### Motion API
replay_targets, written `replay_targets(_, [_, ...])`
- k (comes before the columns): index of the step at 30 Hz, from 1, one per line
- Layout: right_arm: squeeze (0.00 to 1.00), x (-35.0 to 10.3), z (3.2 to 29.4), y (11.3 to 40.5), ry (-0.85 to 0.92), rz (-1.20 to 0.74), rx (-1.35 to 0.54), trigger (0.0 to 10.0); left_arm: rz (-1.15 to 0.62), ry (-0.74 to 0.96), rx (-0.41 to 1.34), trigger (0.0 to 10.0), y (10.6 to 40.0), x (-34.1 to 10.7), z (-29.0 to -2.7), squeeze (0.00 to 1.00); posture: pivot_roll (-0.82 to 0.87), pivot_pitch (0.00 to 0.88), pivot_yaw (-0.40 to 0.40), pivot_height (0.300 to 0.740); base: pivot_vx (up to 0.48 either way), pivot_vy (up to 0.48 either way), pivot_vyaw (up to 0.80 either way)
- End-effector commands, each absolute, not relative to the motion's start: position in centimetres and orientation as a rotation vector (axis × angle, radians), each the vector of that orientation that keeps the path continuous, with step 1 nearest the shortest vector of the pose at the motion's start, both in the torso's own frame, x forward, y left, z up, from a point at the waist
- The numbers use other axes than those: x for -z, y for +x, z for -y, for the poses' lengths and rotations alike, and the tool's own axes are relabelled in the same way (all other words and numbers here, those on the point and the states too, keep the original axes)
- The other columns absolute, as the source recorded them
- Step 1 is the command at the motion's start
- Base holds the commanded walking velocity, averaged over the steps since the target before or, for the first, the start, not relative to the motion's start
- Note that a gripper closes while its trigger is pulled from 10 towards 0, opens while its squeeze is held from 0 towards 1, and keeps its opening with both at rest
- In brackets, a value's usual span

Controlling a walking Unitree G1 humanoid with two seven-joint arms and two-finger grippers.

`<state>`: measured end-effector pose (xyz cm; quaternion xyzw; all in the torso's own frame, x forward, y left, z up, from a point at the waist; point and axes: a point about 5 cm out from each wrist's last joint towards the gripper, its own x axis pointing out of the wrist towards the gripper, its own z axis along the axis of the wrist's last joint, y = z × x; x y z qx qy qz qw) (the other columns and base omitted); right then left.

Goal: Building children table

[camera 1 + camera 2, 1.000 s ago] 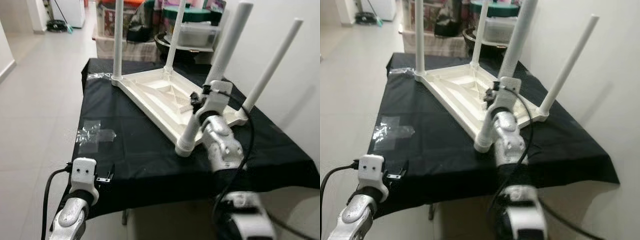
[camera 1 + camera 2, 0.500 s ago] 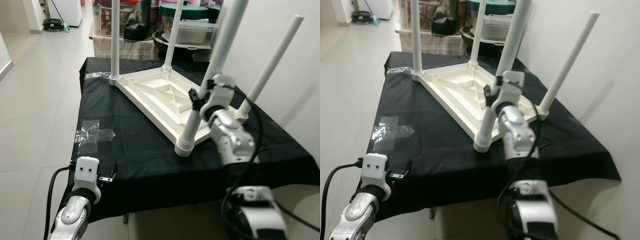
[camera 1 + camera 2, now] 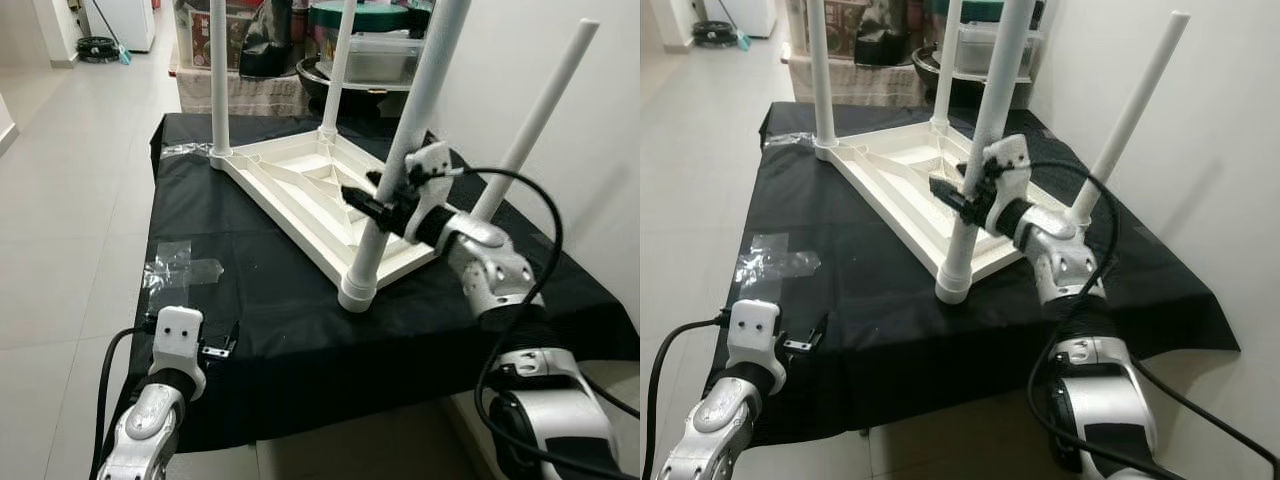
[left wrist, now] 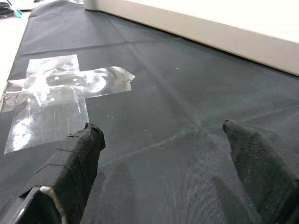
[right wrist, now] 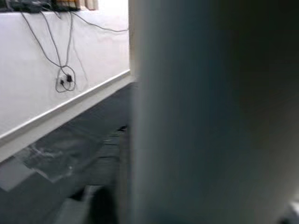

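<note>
the upturned white table [image 3: 300,185] lies on the black cloth [image 3: 260,320], its near leg [image 3: 395,165] at the front corner, where my right gripper [image 3: 372,208] is closed around it. my left gripper [image 4: 163,154] rests with fingers spread and empty on bare cloth at the front edge, near the clear tape [image 4: 60,88].

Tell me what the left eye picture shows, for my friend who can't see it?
A white children's table lies upside down on a black cloth, its four legs pointing up. The robot's right gripper is at the nearest leg. The left gripper rests at the cloth's near edge.
</note>
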<state>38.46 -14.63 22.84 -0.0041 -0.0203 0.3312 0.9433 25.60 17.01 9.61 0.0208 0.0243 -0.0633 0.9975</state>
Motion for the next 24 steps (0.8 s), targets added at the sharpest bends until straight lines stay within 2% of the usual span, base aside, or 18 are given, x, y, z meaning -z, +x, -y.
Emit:
replay_targets(1, [0.0, -21.7, 14.1, 39.0, -0.018, -0.017, -0.601, 0.0, -0.063, 0.043, 0.132, 10.0, 25.4, -9.2, -17.0, 0.0, 0.02, 0.0, -0.126, 0.74, 0.0, 0.0, 0.0])
replay_targets(2, [0.0, -20.5, 15.1, 40.0, 0.077, -0.098, -0.206, 0.0, -0.066, 0.045, 0.13, 10.0, 25.3, -9.2, -17.2, 0.0, 0.01, 0.0, -0.121, 0.74, 0.0, 0.0, 0.0])
replay_targets(3, [0.0, -20.5, 15.1, 40.0, 0.077, -0.098, -0.206, 0.0, -0.066, 0.045, 0.13, 10.0, 25.3, -9.2, -17.2, 0.0, 0.01, 0.0, -0.121, 0.74, 0.0, 0.0, 0.0])
replay_targets(4, [0.0, -20.1, 15.3, 40.1, 0.099, -0.123, -0.113, 0.0, -0.066, 0.046, 0.13, 10.0, 25.3, -9.2, -17.2, 0.0, 0.01, 0.0, -0.121, 0.74, 0.0, 0.0, 0.0])
replay_targets(5, [0.0, -20.1, 15.3, 40.1, 0.099, -0.123, -0.113, 0.0, -0.066, 0.046, 0.13, 10.0, 25.3, -9.2, -17.2, 0.0, 0.01, 0.0, -0.121, 0.74, 0.0, 0.0, 0.0])
replay_targets(6, [0.0, -19.7, 15.4, 39.7, 0.142, -0.131, 0.009, 0.0, -0.067, 0.047, 0.13, 10.0, 25.3, -9.2, -17.3, 0.0, 0.01, 0.0, -0.111, 0.74, 0.0, 0.0, 0.0])
replay_targets(7, [0.0, -19.7, 15.4, 39.7, 0.142, -0.131, 0.009, 0.0, -0.067, 0.047, 0.13, 10.0, 25.3, -9.2, -17.3, 0.0, 0.01, 0.0, -0.111, 0.74, 0.0, 0.0, 0.0])
replay_targets(9, [0.0, -19.0, 14.5, 38.4, 0.231, -0.125, 0.151, 0.0, -0.068, 0.048, 0.134, 10.0, 25.5, -9.2, -17.2, 0.0, 0.01, 0.0, -0.111, 0.74, 0.0, 0.0, 0.0])
replay_targets(11, [0.0, -18.9, 12.9, 37.0, 0.269, -0.111, 0.175, 0.0, -0.067, 0.048, 0.138, 10.0, 25.6, -9.2, -17.1, 0.0, 0.01, 0.0, -0.103, 0.74, 0.0, 0.0, 0.0])
replay_targets(12, [0.0, -19.1, 11.4, 36.3, 0.277, -0.105, 0.121, 2.7, -0.066, 0.048, 0.142, 10.0, 25.6, -9.3, -17.1, 0.0, 0.01, 0.0, -0.103, 0.74, 0.0, 0.0, 0.0])
replay_targets(13, [0.0, -19.1, 11.4, 36.3, 0.277, -0.105, 0.121, 2.7, -0.066, 0.048, 0.142, 10.0, 25.6, -9.3, -17.1, 0.0, 0.01, 0.0, -0.103, 0.74, 0.0, 0.0, 0.0])
replay_targets(14, [0.0, -19.6, 10.3, 35.8, 0.267, -0.089, 0.046, 10.0, -0.066, 0.049, 0.144, 10.0, 25.6, -9.3, -17.1, 0.0, 0.0, 0.0, -0.104, 0.74, 0.0, 0.0, 0.0])
replay_targets(15, [0.0, -20.1, 9.7, 35.7, 0.254, -0.067, -0.035, 10.0, -0.067, 0.051, 0.145, 10.0, 25.6, -9.3, -17.2, 0.0, 0.0, 0.0, -0.104, 0.74, 0.0, 0.0, 0.0])
replay_targets(16, [0.0, -20.1, 9.7, 35.7, 0.254, -0.067, -0.035, 10.0, -0.067, 0.051, 0.145, 10.0, 25.6, -9.3, -17.2, 0.0, 0.0, 0.0, -0.104, 0.74, 0.0, 0.0, 0.0])
replay_targets(17, [0.93, -21.4, 10.1, 35.9, 0.28, 0.01, -0.12, 10.0, -0.068, 0.053, 0.143, 10.0, 25.7, -9.2, -17.3, 0.0, 0.0, 0.0, -0.104, 0.74, 0.0, 0.0, 0.0])
replay_targets(20, [0.93, -22.0, 10.8, 36.3, 0.257, 0.045, -0.14, 10.0, -0.069, 0.052, 0.142, 10.0, 25.7, -9.2, -17.3, 0.0, 0.0, 0.0, -0.108, 0.74, 0.0, 0.0, 0.0])
replay_targets(21, [1.0, -23.0, 11.6, 36.9, 0.242, 0.087, -0.18, 10.0, -0.069, 0.05, 0.142, 10.0, 25.7, -9.2, -17.3, 0.0, 0.0, 0.0, -0.108, 0.74, 0.0, 0.0, 0.0])
replay_targets(24, [1.0, -24.6, 12.5, 37.7, 0.216, 0.12, -0.28, 10.0, -0.069, 0.048, 0.144, 10.0, 25.7, -9.2, -17.2, 0.0, 0.01, 0.0, -0.113, 0.74, 0.0, 0.0, 0.0])
